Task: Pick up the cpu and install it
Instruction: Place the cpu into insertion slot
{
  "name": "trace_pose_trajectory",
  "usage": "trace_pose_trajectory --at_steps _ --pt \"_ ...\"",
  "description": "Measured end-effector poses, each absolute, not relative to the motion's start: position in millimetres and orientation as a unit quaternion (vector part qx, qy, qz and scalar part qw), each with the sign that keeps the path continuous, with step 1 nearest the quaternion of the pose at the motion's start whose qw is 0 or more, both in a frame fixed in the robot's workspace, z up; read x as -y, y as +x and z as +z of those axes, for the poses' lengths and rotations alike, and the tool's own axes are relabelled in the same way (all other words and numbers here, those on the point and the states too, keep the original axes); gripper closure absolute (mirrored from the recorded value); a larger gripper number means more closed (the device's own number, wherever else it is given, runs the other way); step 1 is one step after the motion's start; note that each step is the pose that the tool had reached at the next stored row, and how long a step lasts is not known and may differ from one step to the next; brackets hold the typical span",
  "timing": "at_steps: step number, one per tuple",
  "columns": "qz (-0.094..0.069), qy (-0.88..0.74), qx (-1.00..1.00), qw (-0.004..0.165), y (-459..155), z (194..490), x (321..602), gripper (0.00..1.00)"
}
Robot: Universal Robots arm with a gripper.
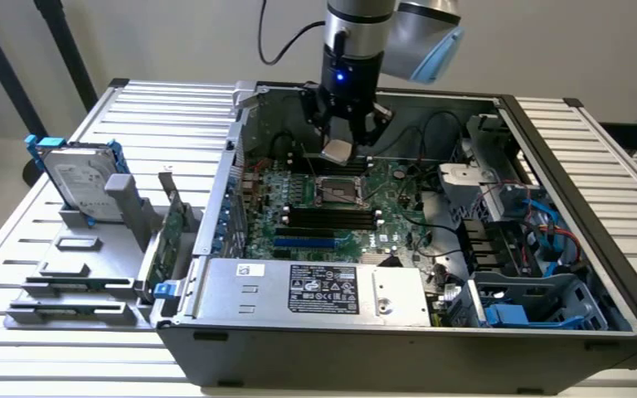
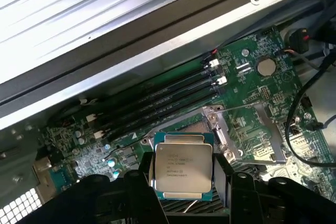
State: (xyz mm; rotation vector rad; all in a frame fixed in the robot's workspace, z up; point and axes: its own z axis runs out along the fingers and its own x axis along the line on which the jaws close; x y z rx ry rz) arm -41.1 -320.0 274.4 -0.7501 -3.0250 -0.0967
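The cpu (image 1: 337, 152), a small square chip with a silvery metal top, hangs tilted inside the open computer case, with my gripper (image 1: 341, 139) shut on it. In the wrist view the cpu (image 2: 182, 165) sits between the two black fingers (image 2: 137, 192) of the gripper (image 2: 184, 184), its printed lid facing the camera. It is held a short way above the motherboard's open socket (image 1: 338, 192), whose metal load frame (image 2: 247, 135) stands raised beside the chip.
Black memory slots (image 2: 157, 98) lie beside the socket, with a coin cell (image 2: 266, 66) and loose cables (image 2: 307, 98) further off. A power supply box (image 1: 308, 290) fills the case front. Outside, a hard drive (image 1: 80, 186) with blue rails stands in a grey holder (image 1: 75, 274).
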Motion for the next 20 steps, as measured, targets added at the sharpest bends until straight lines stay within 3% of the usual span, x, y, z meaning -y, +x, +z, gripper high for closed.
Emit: trace_pose_trajectory --at_steps 20 --pt "-0.033 -0.413 0.91 0.006 -41.1 266.6 320.0 0.45"
